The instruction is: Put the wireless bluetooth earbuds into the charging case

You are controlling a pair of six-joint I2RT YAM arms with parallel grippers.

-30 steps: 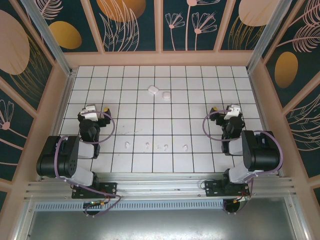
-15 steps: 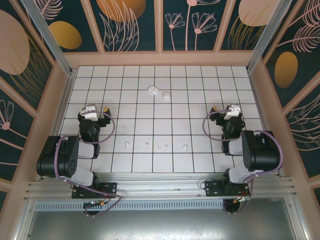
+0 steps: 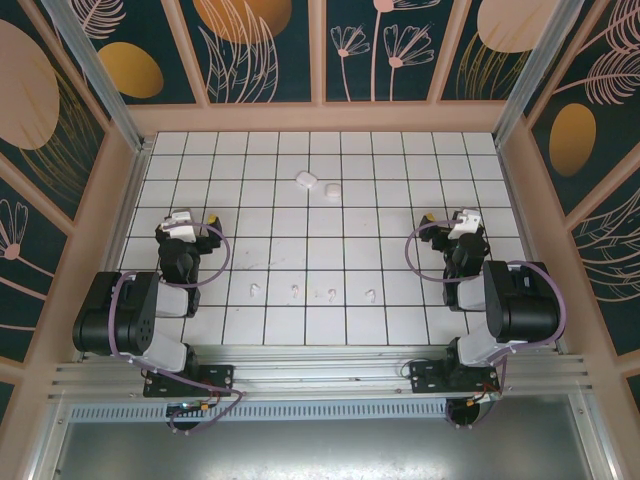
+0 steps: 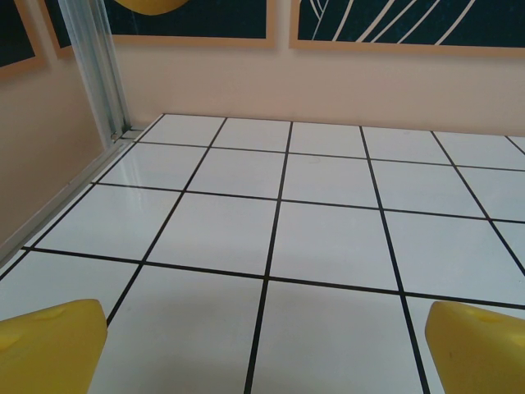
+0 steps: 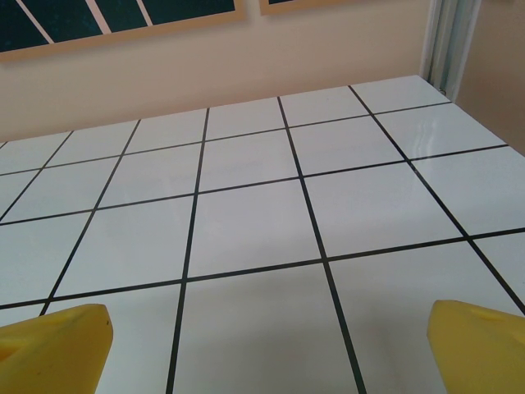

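White-tiled table (image 3: 400,170): four earbuds (image 3: 294,293) lying loose, two charging cases (image 3: 305,180) standing by.
Earbuds are lying in a near row between the arms, well apart from the cases farther back; I judge this spacing is giving each hand a reachable pair. Left hand (image 3: 183,218) and right hand (image 3: 465,220) are hovering with yellow fingers (image 4: 49,345) spread wide, grasping nothing. No earbud is sitting in a case yet.

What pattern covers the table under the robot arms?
White tiled table: square black grid, best in top external view.
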